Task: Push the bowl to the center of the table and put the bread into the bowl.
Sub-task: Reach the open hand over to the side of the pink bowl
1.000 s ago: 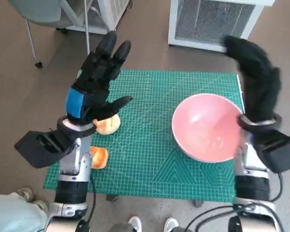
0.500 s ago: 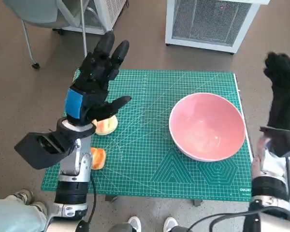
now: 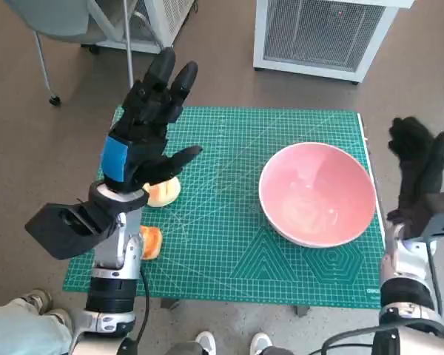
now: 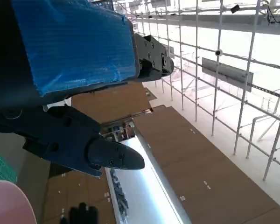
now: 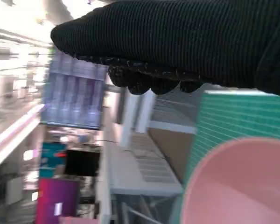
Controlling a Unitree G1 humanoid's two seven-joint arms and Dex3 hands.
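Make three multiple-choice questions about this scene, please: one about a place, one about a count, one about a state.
1. Where on the green mat does the pink bowl stand?
A. toward the robot's right
B. at the left edge
C. on the floor

2. How many bread pieces lie on the mat?
A. one
B. two
C. four

3. What does the right hand hold?
A. the bowl
B. a bread piece
C. nothing

Answers:
1. A: the bowl sits on the mat's right part.
2. B: one bread piece lies under the left hand, another bread piece beside the left forearm.
3. C: it is raised beside the table, apart from the bowl.
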